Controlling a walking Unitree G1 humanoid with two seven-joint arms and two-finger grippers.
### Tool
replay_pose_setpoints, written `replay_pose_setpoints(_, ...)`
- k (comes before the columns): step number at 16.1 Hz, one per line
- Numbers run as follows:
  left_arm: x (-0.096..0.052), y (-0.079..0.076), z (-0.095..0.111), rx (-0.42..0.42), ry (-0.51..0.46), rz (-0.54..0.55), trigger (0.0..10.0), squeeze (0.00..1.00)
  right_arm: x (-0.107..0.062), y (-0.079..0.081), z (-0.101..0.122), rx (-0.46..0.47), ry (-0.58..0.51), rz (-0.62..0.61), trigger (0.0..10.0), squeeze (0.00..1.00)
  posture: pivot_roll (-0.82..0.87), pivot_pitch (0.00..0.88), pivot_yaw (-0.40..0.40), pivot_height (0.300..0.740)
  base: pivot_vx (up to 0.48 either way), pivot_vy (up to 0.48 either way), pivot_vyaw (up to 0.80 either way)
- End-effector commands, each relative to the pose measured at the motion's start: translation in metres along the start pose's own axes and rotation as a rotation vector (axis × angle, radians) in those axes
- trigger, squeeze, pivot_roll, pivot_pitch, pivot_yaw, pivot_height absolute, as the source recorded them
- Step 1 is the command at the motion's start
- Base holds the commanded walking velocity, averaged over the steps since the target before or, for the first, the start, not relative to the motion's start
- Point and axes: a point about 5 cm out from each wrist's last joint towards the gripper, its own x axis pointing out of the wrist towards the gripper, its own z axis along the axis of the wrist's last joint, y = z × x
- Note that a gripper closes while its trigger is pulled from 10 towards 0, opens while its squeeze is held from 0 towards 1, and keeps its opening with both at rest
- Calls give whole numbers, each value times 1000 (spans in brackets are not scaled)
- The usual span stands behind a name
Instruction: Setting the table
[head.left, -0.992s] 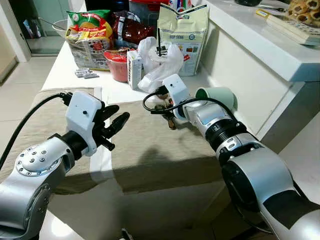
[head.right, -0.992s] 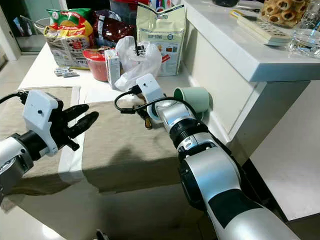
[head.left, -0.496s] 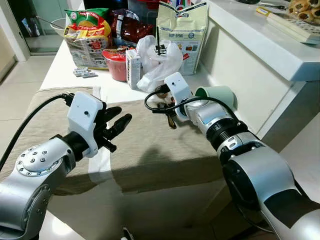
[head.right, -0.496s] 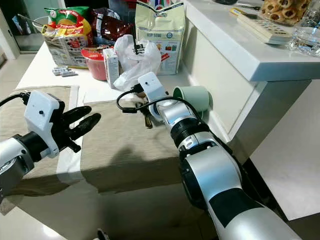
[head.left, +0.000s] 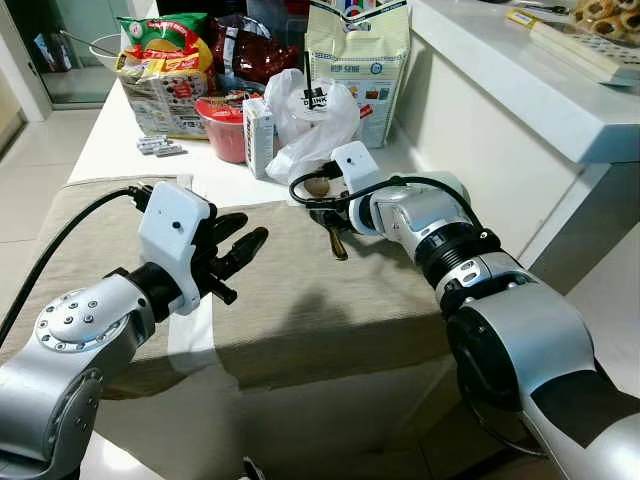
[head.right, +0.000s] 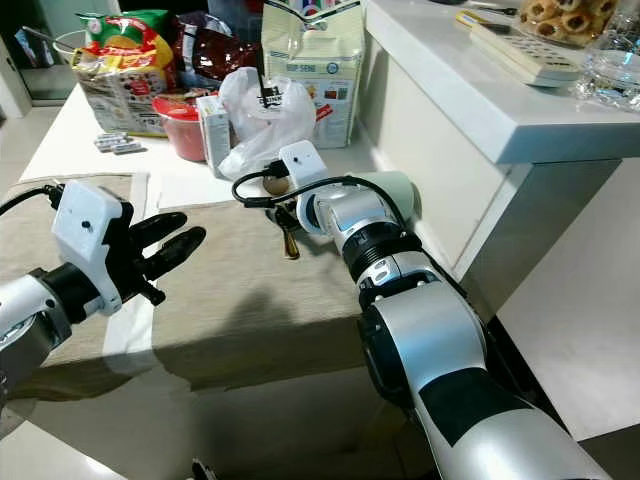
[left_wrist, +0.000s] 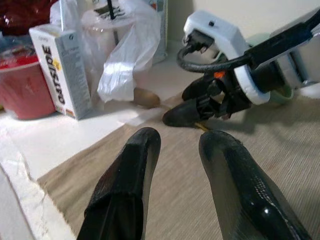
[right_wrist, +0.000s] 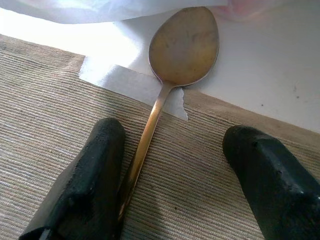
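Observation:
A brass-coloured spoon (right_wrist: 184, 45) lies at the far edge of the beige woven placemat (head.left: 300, 290), its bowl (head.left: 317, 186) on the white tabletop. My right gripper (right_wrist: 175, 165) is open, low over the mat. The spoon's handle runs between the fingers and against one finger (right_wrist: 85, 175). From the head it shows at the mat's far edge (head.left: 328, 215). My left gripper (head.left: 235, 245) hovers open over the gap between two mats, pointing toward the right gripper (left_wrist: 200, 107), with nothing between its fingers. A pale green cup (head.right: 398, 188) lies on its side behind my right wrist, mostly hidden.
Groceries crowd the far tabletop: a snack bag (head.left: 165, 60), a red bowl (head.left: 228, 130), an Oatside carton (head.left: 256, 135), a white plastic bag (head.left: 315, 115) and a large paper bag (head.left: 358, 45). A white counter (head.left: 520, 70) rises on the right. A second mat (head.left: 90, 210) lies left.
My right wrist has turned and shifted slightly toward the far right, covering more of the green cup; the spoon's bowl now shows beyond it. The left gripper has hardly moved.

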Motion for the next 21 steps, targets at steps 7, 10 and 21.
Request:
replay_pose_setpoints(7, 1, -4, 4, 11, -10, -17, 10000, 0, 4, 13, -30, 75, 210, 86, 10000, 0, -91, 18, -55, 740, 0, 0, 0)
replay_pose_setpoints(10, 1, -5, 4, 11, -13, -21, 10000, 0, 5, 20, -30, 71, 228, 117, 10000, 0, -93, 14, -56, 740, 0, 0, 0)
replay_pose_setpoints(21, 3, -5, 5, 19, -15, -23, 10000, 0, 7, 29, -35, 29, 255, 138, 10000, 0, -88, 4, -53, 740, 0, 0, 0)
